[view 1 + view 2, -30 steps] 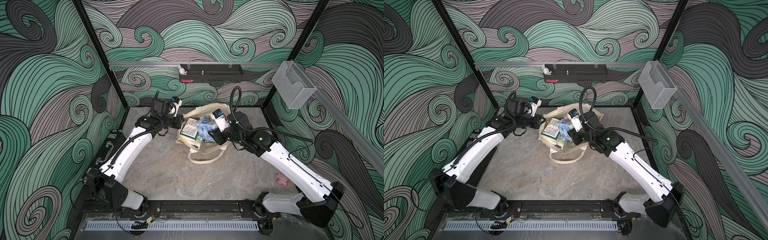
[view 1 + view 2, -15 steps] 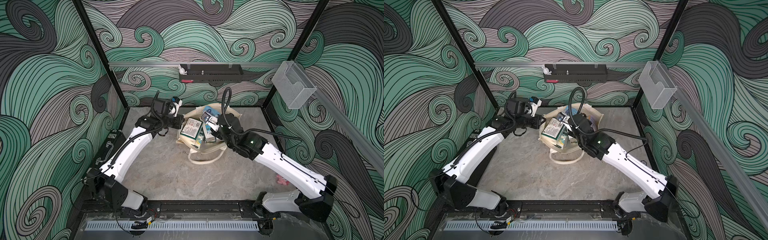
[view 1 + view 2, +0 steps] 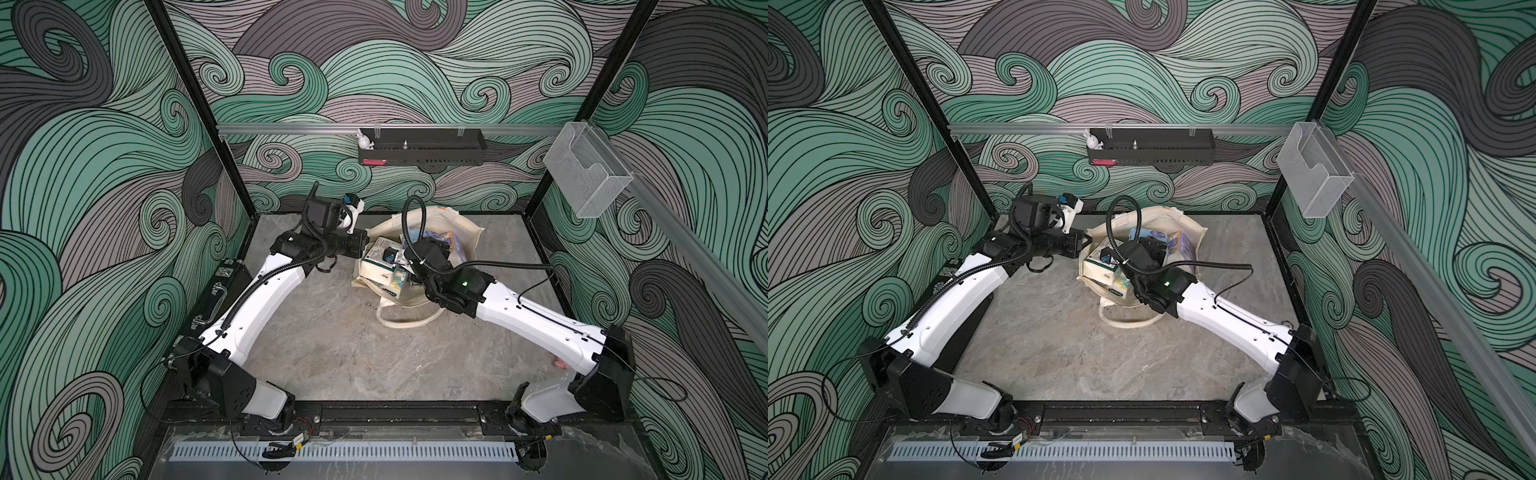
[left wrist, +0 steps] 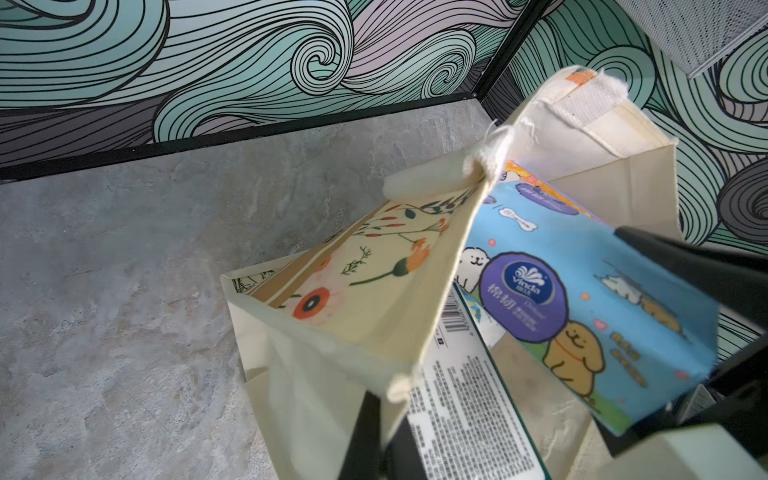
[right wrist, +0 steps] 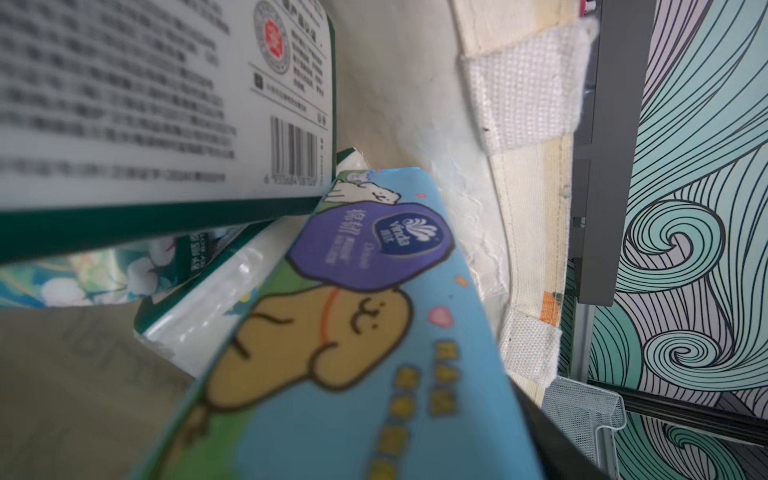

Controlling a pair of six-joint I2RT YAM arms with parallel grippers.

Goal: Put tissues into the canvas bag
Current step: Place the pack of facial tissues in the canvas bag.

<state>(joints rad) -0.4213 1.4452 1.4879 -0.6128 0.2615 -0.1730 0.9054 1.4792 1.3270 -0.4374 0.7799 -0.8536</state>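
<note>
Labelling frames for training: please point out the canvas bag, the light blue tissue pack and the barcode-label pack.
canvas bag (image 4: 365, 266), left wrist view, on its flower-print panel.
light blue tissue pack (image 4: 582, 299), left wrist view, on its blue printed face.
barcode-label pack (image 5: 166, 104), right wrist view, on its white text label.

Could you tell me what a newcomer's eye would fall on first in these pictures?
Green-and-grey swirl-patterned walls enclose everything. At the grey table's back middle, a cream canvas bag with orange flower print bulges with plastic-wrapped tissue packs; the left gripper pinches its rim, and the right arm reaches inside.
</note>
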